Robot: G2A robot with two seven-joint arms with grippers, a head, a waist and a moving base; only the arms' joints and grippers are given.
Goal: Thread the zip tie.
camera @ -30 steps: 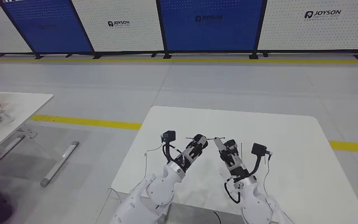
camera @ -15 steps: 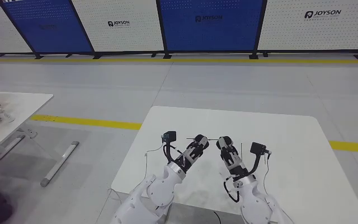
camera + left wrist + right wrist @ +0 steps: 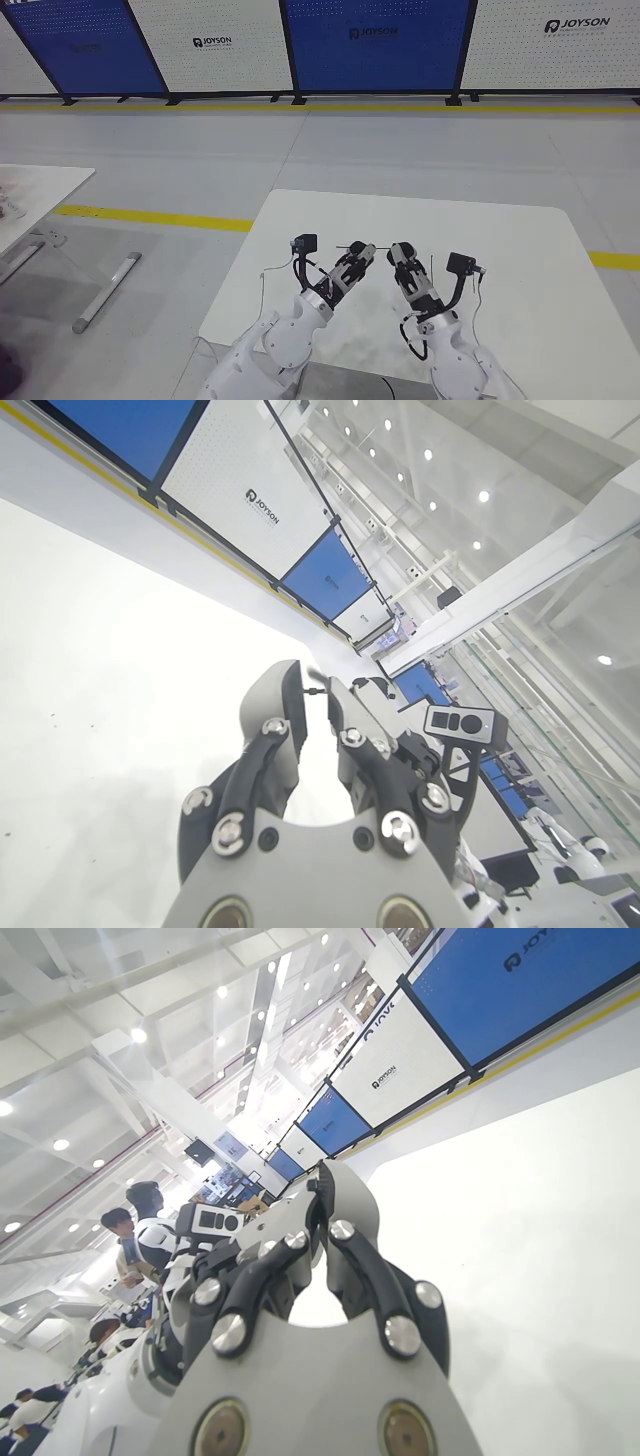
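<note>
Beyond the counter's [image 3: 520, 225] far edge lies grey floor, with a row of blue and white panels [image 3: 375, 45] at its back. A yellow line [image 3: 150, 217] runs on the floor off the counter's left edge. A second table [image 3: 40, 190] stands well apart on that side, with a pale tube [image 3: 105, 292] on the floor near it. Each arm carries a small black camera on a bracket at its wrist, the left one [image 3: 303, 241] and the right one [image 3: 461, 264].

Both arms cross the counter's near edge around its middle, side by side. Their forearms slant toward each other, so the two hands sit near one another above the white top.

The left hand's [image 3: 357, 254] fingers stand a narrow gap apart. The tie [image 3: 312, 692], a thin black strip, spans that gap at the tips, loose between the pads. From above, the tie runs level over the counter and sticks out of this hand on both sides. One end points toward the left edge and the other toward the right hand [image 3: 398, 254]. That end reaches it.

The right hand's fingertips are pressed together, with the tie caught between them.
</note>
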